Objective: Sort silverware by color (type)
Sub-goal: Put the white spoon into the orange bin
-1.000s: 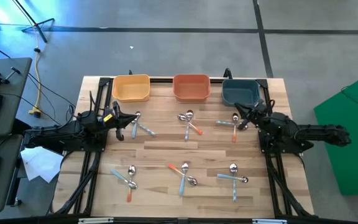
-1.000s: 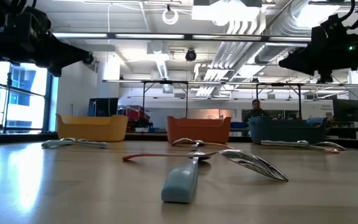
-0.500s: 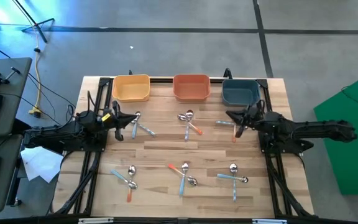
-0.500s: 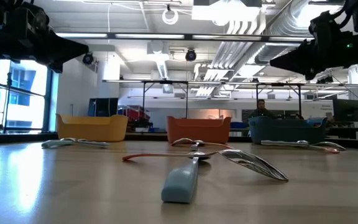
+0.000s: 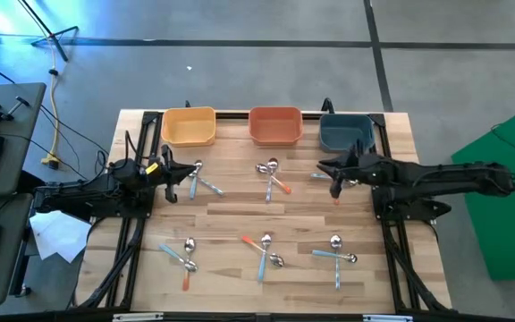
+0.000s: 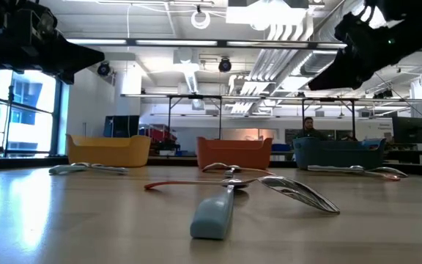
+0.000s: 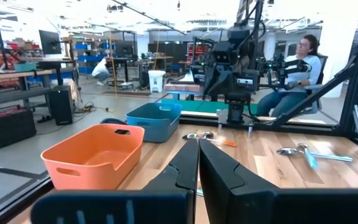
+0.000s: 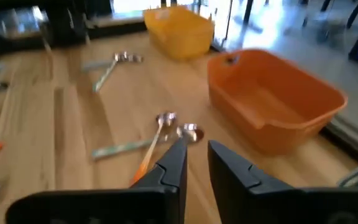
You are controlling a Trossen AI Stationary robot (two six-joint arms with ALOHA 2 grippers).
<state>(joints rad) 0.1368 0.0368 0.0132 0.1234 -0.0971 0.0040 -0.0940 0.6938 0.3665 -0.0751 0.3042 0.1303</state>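
Spoons with silver bowls and orange-red, light blue or silver handles lie flat on the wooden table in several small clusters: beside my left gripper, at the centre, under my right gripper, and three along the near side. My left gripper is shut and empty, hovering at the table's left. My right gripper is open by a narrow gap and empty. It hovers above the right-hand cluster and faces the centre spoons.
Three bins stand along the far edge: yellow, orange and dark teal. Bare wood lies between the spoon clusters. A person sits beyond the table's right side. A desk with papers stands off the table's left.
My right gripper has moved a little toward the table's centre and slightly down, over the right-hand spoon cluster while staying clear of the table. No spoon has moved.
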